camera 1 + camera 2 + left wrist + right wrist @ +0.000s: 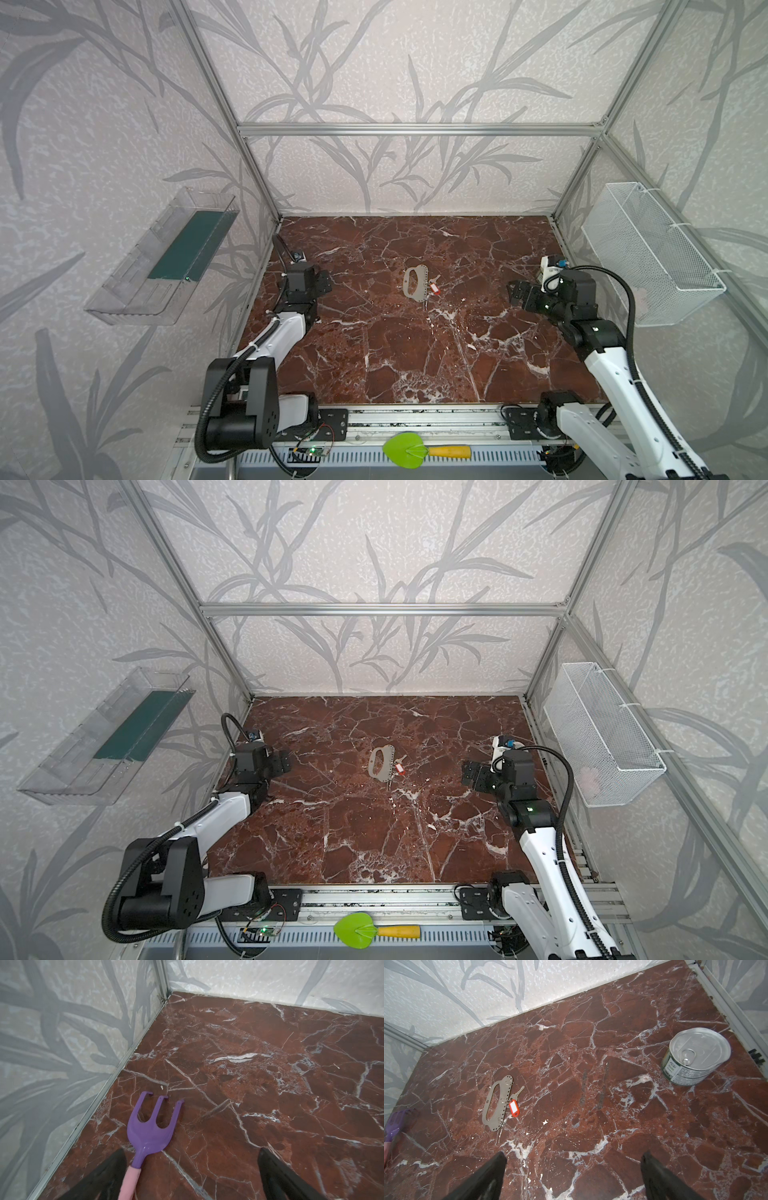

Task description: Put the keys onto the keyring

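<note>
The keyring [415, 284] [381, 762] lies flat on the red marble table near the middle, a pale-grey loop with a holed edge. In the right wrist view the keyring [497, 1103] carries small wire rings along that edge. The keys [514, 1108], a red tag and a silver key, lie against the middle ring; they show as a red speck in both top views [434, 288] [400, 767]. My left gripper [322, 282] [192, 1150] is open, well left of the keyring. My right gripper [515, 293] [574, 1153] is open and empty, well right of it.
A purple toy rake [149, 1132] [392, 1124] with a pink handle lies by the left wall, its handle running close to one left finger. A tin can [695, 1057] stands near the right wall. A green toy shovel [405, 449] rests on the front rail. A wire basket [652, 253] hangs on the right wall.
</note>
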`<action>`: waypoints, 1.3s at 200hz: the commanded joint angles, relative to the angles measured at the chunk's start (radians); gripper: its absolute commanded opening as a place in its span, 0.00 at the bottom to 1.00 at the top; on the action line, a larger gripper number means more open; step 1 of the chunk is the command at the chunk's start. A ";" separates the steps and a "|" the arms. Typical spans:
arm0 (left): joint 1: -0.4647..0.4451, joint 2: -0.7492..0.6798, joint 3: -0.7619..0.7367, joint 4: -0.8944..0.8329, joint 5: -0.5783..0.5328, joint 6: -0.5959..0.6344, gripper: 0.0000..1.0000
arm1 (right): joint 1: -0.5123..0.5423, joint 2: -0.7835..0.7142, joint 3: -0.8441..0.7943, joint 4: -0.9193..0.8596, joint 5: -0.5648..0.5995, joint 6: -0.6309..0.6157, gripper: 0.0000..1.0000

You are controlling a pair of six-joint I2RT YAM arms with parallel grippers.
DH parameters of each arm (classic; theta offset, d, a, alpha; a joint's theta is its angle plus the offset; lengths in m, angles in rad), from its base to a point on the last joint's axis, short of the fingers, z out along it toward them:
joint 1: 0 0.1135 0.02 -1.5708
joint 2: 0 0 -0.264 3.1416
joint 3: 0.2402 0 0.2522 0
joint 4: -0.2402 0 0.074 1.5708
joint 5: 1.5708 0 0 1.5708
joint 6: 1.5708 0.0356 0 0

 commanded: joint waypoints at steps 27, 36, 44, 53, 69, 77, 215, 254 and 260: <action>0.040 0.042 -0.122 0.378 0.154 0.033 0.99 | -0.005 -0.072 -0.080 0.092 0.062 -0.053 0.99; 0.042 0.073 -0.157 0.460 0.159 0.034 0.99 | -0.005 -0.089 -0.107 0.133 0.058 -0.049 0.99; 0.044 0.108 -0.190 0.551 0.170 0.034 0.99 | -0.005 -0.106 -0.132 0.165 0.057 -0.049 0.99; 0.047 0.162 -0.226 0.667 0.190 0.038 0.99 | -0.005 -0.126 -0.161 0.209 0.055 -0.053 0.99; 0.047 0.297 -0.261 0.899 0.240 0.064 0.99 | -0.005 -0.150 -0.196 0.253 0.070 -0.059 0.99; 0.046 0.261 -0.262 0.837 0.227 0.053 0.99 | -0.005 -0.154 -0.207 0.271 0.077 -0.068 0.99; 0.043 0.264 -0.195 0.713 0.161 0.052 0.99 | -0.005 0.232 -0.516 1.184 0.171 -0.296 0.99; 0.042 0.264 -0.194 0.713 0.162 0.051 0.99 | -0.006 0.627 -0.508 1.586 0.094 -0.319 0.99; 0.041 0.263 -0.195 0.713 0.162 0.051 0.99 | -0.006 0.693 -0.491 1.614 0.053 -0.333 0.99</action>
